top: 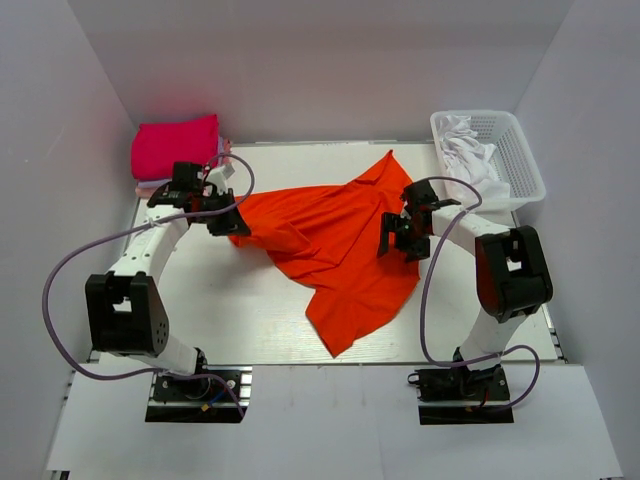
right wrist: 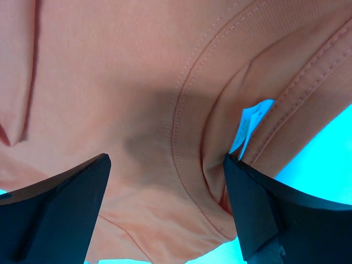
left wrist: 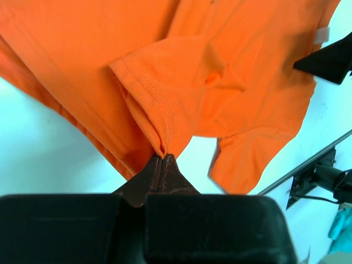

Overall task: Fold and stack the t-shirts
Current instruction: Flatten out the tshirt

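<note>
Table (top: 240,320): left pincer (left wrist: 164,159) pinches orange t-shirt (left wrist: 231,82) hem (wrist view only).

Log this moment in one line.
left claw: shut on orange shirt hem | right claw: open over collar | pink stack: rear left

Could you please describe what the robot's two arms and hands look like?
The left arm and right arm match: white links, bulky black joint housings, black base plates. A pale purple cable loops along each. The left hand and right hand are black, with two wedge-shaped fingers.
</note>
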